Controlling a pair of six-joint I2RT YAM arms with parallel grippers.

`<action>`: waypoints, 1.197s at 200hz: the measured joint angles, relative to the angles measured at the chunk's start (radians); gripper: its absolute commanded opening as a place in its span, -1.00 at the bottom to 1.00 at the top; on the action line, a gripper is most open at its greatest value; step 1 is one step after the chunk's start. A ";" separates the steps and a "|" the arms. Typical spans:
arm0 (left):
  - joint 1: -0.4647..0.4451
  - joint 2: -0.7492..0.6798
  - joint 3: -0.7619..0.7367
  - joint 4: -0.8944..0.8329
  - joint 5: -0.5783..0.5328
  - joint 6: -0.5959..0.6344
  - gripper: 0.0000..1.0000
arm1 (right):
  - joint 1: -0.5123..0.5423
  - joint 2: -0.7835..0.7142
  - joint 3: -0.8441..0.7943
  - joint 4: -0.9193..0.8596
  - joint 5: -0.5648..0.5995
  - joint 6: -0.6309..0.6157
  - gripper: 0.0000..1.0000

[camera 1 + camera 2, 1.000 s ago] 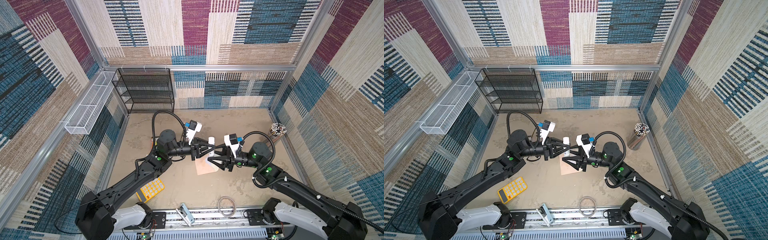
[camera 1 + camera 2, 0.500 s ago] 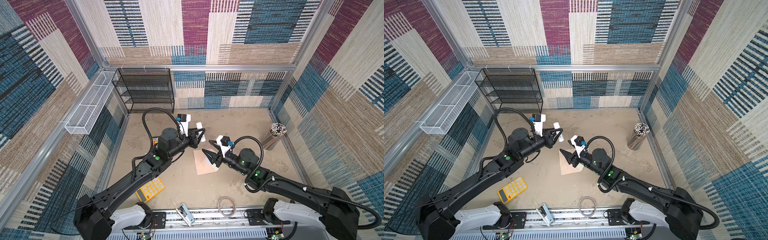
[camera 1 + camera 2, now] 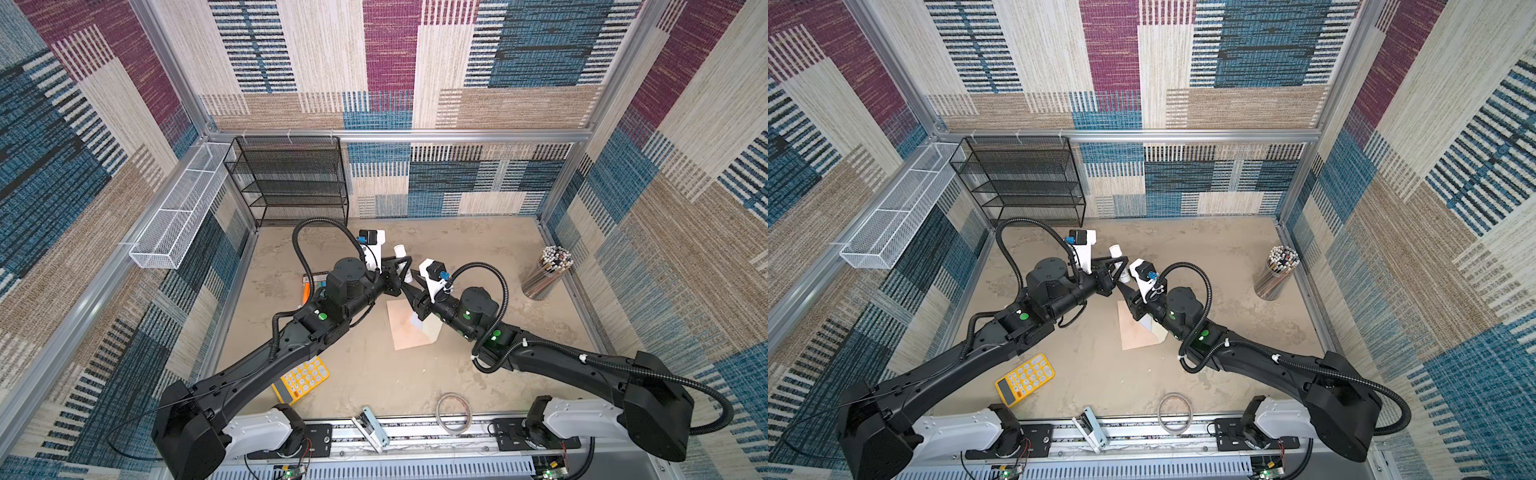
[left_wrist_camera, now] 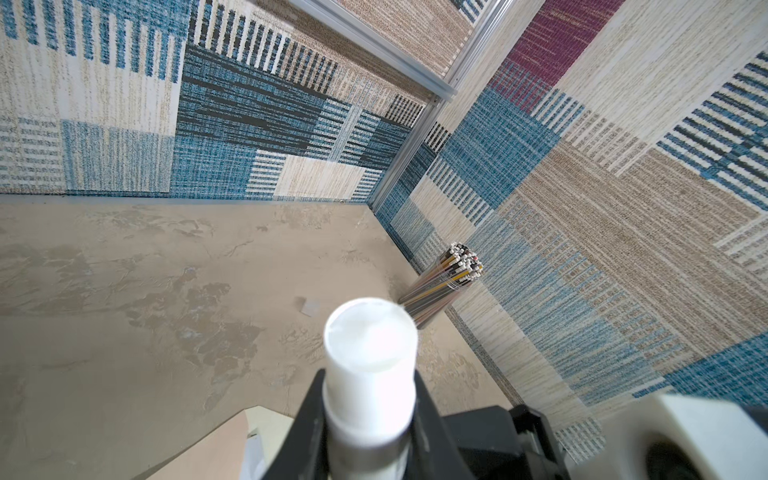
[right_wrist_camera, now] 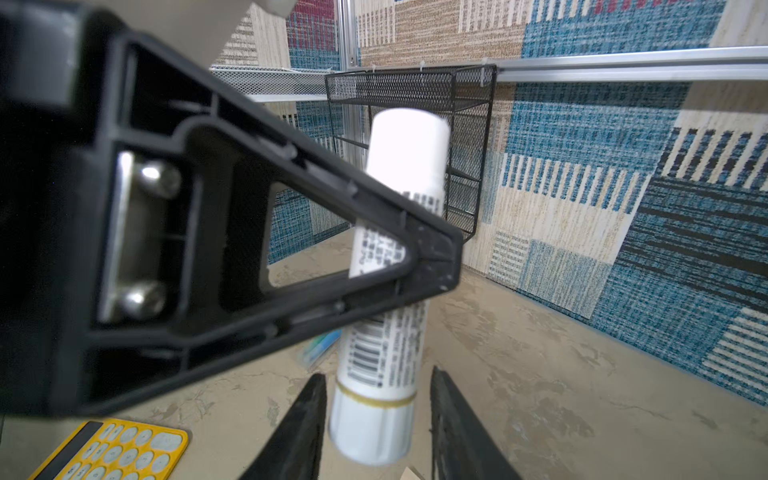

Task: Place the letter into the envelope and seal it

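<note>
Glue stick sits clenched in the left pincer, tilted, clear of the worktop. Right pincer is released: I see its fingers on either side of the stick's lower cap, with a gap showing on one side. Envelope lies flat on the worktop, partly beneath the right arm, cream flap showing. White sliver at its mouth; I cannot tell whether that is the letter. Yellow calculator lies well apart.
</note>
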 measured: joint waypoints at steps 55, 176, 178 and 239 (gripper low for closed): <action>-0.003 0.000 -0.006 0.011 -0.003 0.007 -1.00 | 0.000 0.004 0.008 -0.007 -0.003 0.005 -0.53; -0.005 -0.027 -0.052 0.069 0.055 0.006 -1.00 | -0.003 -0.078 0.014 -0.170 -0.077 0.035 -0.41; -0.005 -0.029 -0.054 0.071 0.056 0.006 -1.00 | -0.003 -0.080 0.014 -0.172 -0.081 0.035 -0.39; -0.008 -0.053 -0.067 0.026 0.056 0.010 -1.00 | 0.000 -0.122 0.006 -0.174 -0.142 0.050 -0.04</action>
